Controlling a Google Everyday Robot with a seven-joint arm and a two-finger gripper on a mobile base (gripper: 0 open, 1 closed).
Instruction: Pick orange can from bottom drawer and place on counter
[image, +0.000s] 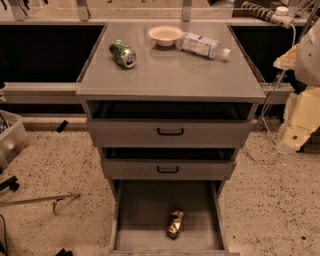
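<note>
The orange can (175, 223) lies on the flat grey floor of the bottom drawer (135, 215), which is pulled open at the bottom of the view. The can is dented and sits a little right of the drawer's middle, near its front. The counter (170, 75) is the grey worktop above the drawers. My cream-coloured arm with the gripper (299, 120) hangs at the right edge, beside the cabinet at about the height of the upper drawers, well above and to the right of the can. It holds nothing that I can see.
On the counter lie a green can (123, 53) on its side at the back left, a white bowl (165, 35) at the back middle and a plastic bottle (204, 46) on its side at the back right. Two shallower drawers with black handles (170, 132) stand slightly open.
</note>
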